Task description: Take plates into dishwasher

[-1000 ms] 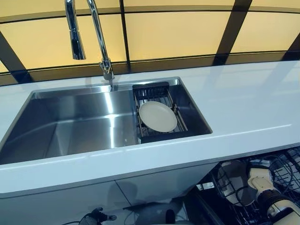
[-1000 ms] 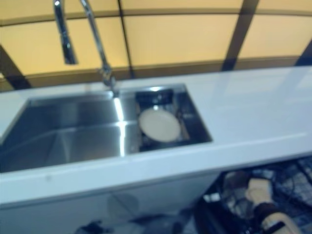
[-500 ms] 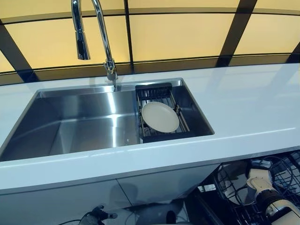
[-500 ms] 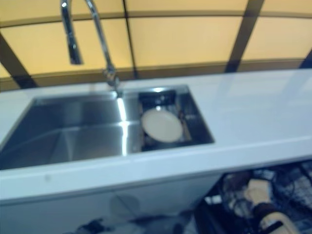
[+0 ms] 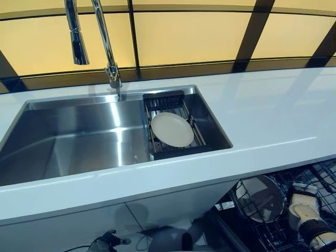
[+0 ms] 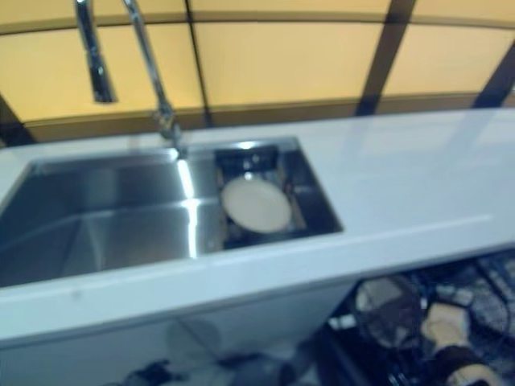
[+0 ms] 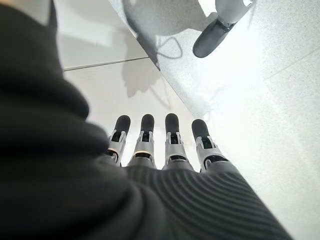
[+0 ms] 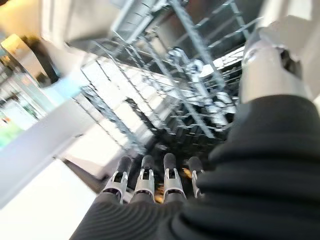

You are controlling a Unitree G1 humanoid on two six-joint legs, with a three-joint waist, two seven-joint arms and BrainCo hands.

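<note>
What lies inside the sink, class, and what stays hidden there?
Inside the sink, at its right end, a dark wire rack holds one cream plate lying flat. The rest of the basin shows bare steel. The plate covers the rack's middle, so nothing beneath it can be seen.

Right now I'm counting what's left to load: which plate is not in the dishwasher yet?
The cream plate, lying flat on the black rack in the sink. The other plate stands on edge in the dishwasher rack, beside the right hand.

Your right hand (image 5: 303, 206) hangs over the dishwasher rack (image 5: 320, 181); a plate (image 5: 260, 197) stands racked just left of its fingers; another plate (image 5: 172, 129) lies in the sink (image 5: 68, 139), up left.
</note>
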